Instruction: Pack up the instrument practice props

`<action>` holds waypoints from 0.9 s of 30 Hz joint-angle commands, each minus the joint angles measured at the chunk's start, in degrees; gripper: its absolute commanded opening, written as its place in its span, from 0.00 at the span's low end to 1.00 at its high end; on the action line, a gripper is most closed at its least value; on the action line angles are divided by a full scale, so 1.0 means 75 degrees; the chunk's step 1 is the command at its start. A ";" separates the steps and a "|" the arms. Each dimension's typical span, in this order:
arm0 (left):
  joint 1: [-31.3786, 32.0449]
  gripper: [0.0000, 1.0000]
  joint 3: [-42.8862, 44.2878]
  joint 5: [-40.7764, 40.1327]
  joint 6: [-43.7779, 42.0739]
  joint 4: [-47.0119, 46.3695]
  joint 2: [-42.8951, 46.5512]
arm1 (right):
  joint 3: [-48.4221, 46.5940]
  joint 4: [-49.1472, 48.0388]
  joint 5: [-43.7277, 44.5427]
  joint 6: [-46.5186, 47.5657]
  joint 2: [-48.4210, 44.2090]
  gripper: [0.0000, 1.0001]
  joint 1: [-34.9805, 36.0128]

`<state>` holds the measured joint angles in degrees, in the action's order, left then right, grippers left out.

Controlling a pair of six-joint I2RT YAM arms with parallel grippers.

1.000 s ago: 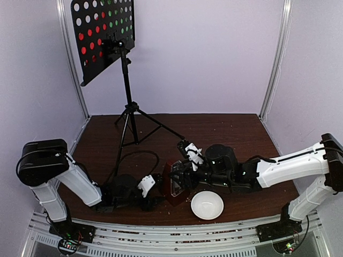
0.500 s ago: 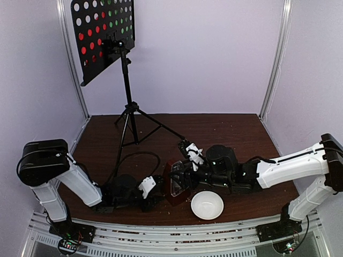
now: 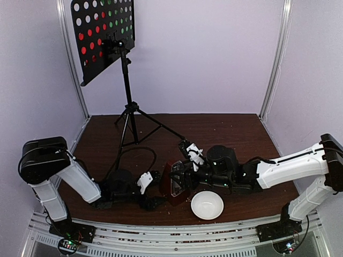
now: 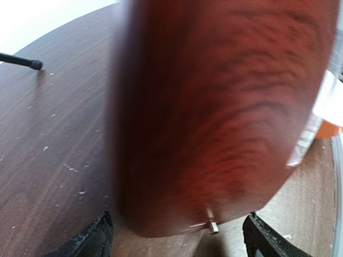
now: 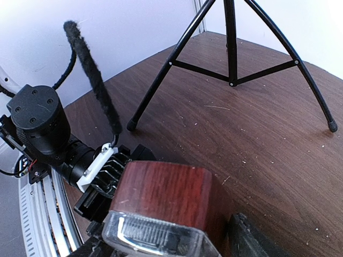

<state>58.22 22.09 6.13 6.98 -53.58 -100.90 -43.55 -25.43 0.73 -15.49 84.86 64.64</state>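
Observation:
The red-brown metronome (image 3: 172, 184) with its clear cover lies tilted between my two grippers at the table's front middle. My right gripper (image 3: 181, 181) is shut on it; the right wrist view shows the wood and cover (image 5: 166, 195) between its fingers (image 5: 252, 235). My left gripper (image 3: 154, 194) is open just left of it; its fingers (image 4: 99, 238) stand wide either side of the metronome's wood (image 4: 214, 107). The black perforated music stand (image 3: 104, 37) stands at the back left. Red sheets (image 3: 86, 48) and green sheets (image 3: 115, 13) show through its holes.
A white bowl (image 3: 207, 205) sits just in front of the right gripper. The stand's tripod legs (image 3: 128, 123) spread over the back left of the table, one foot near the grippers (image 4: 35, 65). A black cable (image 3: 134, 155) loops above the left arm.
My left gripper has drawn back slightly from the metronome, toward the left. The right gripper and the metronome have barely moved.

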 commanded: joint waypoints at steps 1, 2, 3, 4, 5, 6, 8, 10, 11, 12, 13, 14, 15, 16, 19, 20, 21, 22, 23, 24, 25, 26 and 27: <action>-0.0027 0.86 0.0184 0.0601 -0.0296 -0.0409 -0.0214 | 0.0118 -0.0064 -0.0205 -0.0112 -0.0103 0.67 0.0041; -0.0028 0.86 0.0224 0.0668 -0.0333 -0.0359 -0.0257 | 0.0129 -0.0076 -0.0204 -0.0126 -0.0100 0.67 0.0041; -0.0028 0.85 0.0265 0.0745 -0.0370 -0.0311 -0.0282 | 0.0136 -0.0084 -0.0203 -0.0127 -0.0095 0.67 0.0049; -0.0025 0.84 0.0311 0.0790 -0.0398 -0.0277 -0.0303 | 0.0135 -0.0089 -0.0203 -0.0133 -0.0089 0.67 0.0047; -0.0027 0.83 0.0342 0.0813 -0.0412 -0.0240 -0.0330 | 0.0138 -0.0104 -0.0203 -0.0133 -0.0079 0.67 0.0045; -0.0028 0.82 0.0353 0.0816 -0.0415 -0.0220 -0.0338 | 0.0137 -0.0102 -0.0203 -0.0139 -0.0072 0.66 0.0042; -0.0027 0.79 0.0339 0.0768 -0.0409 -0.0227 -0.0340 | 0.0146 -0.0121 -0.0203 -0.0138 -0.0065 0.66 0.0042; -0.0028 0.75 0.0333 0.0724 -0.0410 -0.0229 -0.0341 | 0.0146 -0.0152 -0.0205 -0.0149 -0.0059 0.67 0.0050; -0.0028 0.73 0.0336 0.0727 -0.0415 -0.0227 -0.0340 | 0.0152 -0.0168 -0.0205 -0.0150 -0.0051 0.67 0.0045; -0.0028 0.69 0.0347 0.0729 -0.0415 -0.0234 -0.0345 | 0.0156 -0.0171 -0.0209 -0.0153 -0.0042 0.67 0.0045; -0.0023 0.65 0.0345 0.0737 -0.0408 -0.0232 -0.0350 | 0.0158 -0.0172 -0.0204 -0.0158 -0.0033 0.67 0.0050; -0.0027 0.61 0.0338 0.0746 -0.0407 -0.0248 -0.0354 | 0.0151 -0.0172 -0.0203 -0.0161 -0.0030 0.66 0.0048; -0.0028 0.58 0.0335 0.0762 -0.0415 -0.0247 -0.0341 | 0.0156 -0.0172 -0.0203 -0.0162 -0.0019 0.66 0.0042; -0.0019 0.55 0.0325 0.0763 -0.0415 -0.0257 -0.0340 | 0.0159 -0.0182 -0.0203 -0.0162 -0.0018 0.67 0.0046; -0.0020 0.49 0.0313 0.0777 -0.0427 -0.0291 -0.0342 | 0.0192 -0.0213 -0.0203 -0.0174 -0.0007 0.66 0.0045; -0.0022 0.47 0.0313 0.0785 -0.0423 -0.0293 -0.0340 | 0.0184 -0.0218 -0.0197 -0.0174 -0.0006 0.66 0.0050; -0.0018 0.47 0.0313 0.0788 -0.0427 -0.0297 -0.0339 | 0.0185 -0.0221 -0.0202 -0.0182 -0.0006 0.67 0.0045; -0.0021 0.46 0.0306 0.0788 -0.0427 -0.0294 -0.0339 | 0.0189 -0.0219 -0.0194 -0.0178 -0.0006 0.67 0.0046; -0.0027 0.46 0.0302 0.0788 -0.0427 -0.0298 -0.0345 | 0.0193 -0.0219 -0.0192 -0.0184 -0.0006 0.67 0.0043; -0.0026 0.47 0.0294 0.0773 -0.0414 -0.0316 -0.0340 | 0.0190 -0.0223 -0.0183 -0.0182 -0.0006 0.67 0.0050; -0.0022 0.49 0.0289 0.0748 -0.0415 -0.0323 -0.0325 | 0.0184 -0.0221 -0.0154 -0.0185 -0.0012 0.67 0.0042; -0.0017 0.53 0.0273 0.0701 -0.0399 -0.0340 -0.0308 | 0.0186 -0.0213 -0.0140 -0.0185 0.0002 0.66 0.0047; -0.0023 0.58 0.0242 0.0626 -0.0368 -0.0368 -0.0264 | 0.0184 -0.0208 -0.0109 -0.0185 0.0005 0.67 0.0048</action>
<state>57.30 23.40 8.49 4.93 -53.54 -102.76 -42.96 -26.50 1.04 -16.36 84.86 64.62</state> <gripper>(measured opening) 0.511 0.665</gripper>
